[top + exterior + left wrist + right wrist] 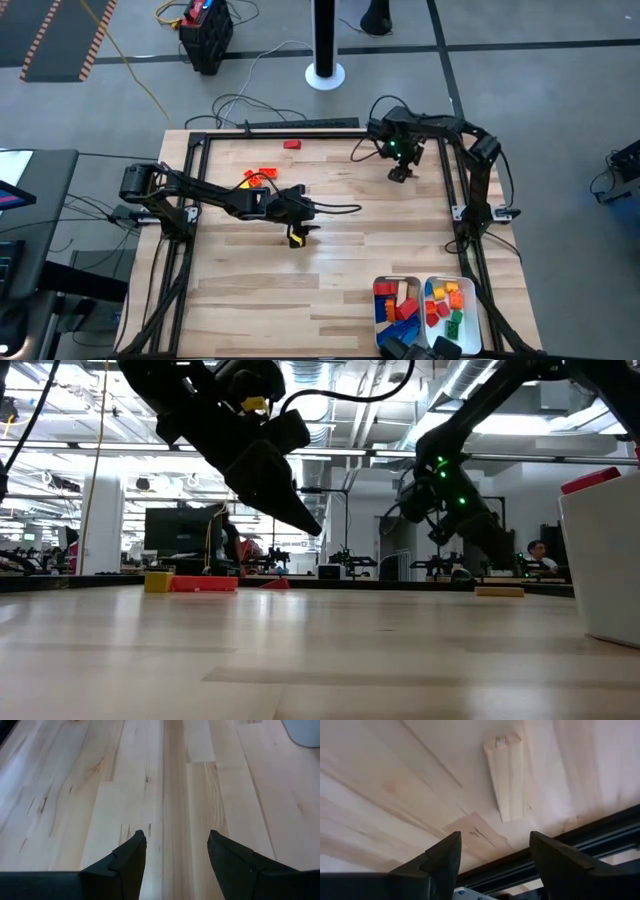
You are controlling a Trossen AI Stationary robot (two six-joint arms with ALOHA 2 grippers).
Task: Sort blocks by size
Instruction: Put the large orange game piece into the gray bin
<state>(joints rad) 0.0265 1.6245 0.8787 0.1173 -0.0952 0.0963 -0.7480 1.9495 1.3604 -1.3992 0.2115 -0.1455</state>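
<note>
A tan block (507, 775) lies flat on the wood just ahead of my right gripper (495, 845), which hangs open above the table's far right part (400, 174), tilted down, touching nothing. My left gripper (177, 842) hovers open over bare wood at mid-table (297, 238), with nothing between its fingers. Loose blocks lie on the far left part: a red one (291, 144) near the far edge, and an orange (267, 172) and a red one (252, 181) together. In the low view a yellow block (158, 581) shows beside a red one (203, 584).
Two white trays stand at the near right corner. The left tray (381, 283) holds red, blue and tan blocks; the right tray (470, 290) holds orange, red, yellow, green and blue ones. A black frame rail (560, 850) runs close by the right gripper. Bare wood spans the table's middle and near left.
</note>
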